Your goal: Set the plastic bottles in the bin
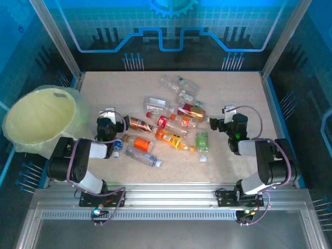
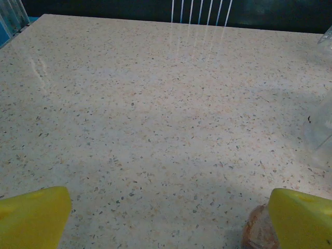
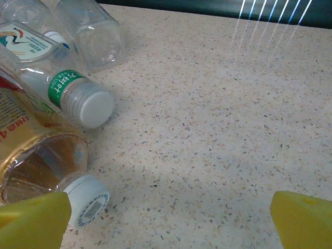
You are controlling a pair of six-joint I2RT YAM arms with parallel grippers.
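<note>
You had nothing in the bin (image 1: 42, 118) at upper left; the bottles (image 1: 167, 125) lay mid-frame on the table (image 1: 236, 91), left tool (image 2: 166, 220) and right tool (image 3: 170, 220) wide open, empty.

Table (image 1: 233, 155): flat top in pale beige speckled stone finish, which lay evenly lit. Back wall (image 1: 104, 26): a dark blue panel that carried glowing blue lines and a gear emblem (image 1: 171, 6). Posts (image 1: 54, 36): slanted grey metal uprights stood at the far corners. Rail (image 1: 171, 196): ribbed aluminium ran along the near edge. Light: white streaks (image 3: 248, 23) were reflected on the far tabletop.
</note>
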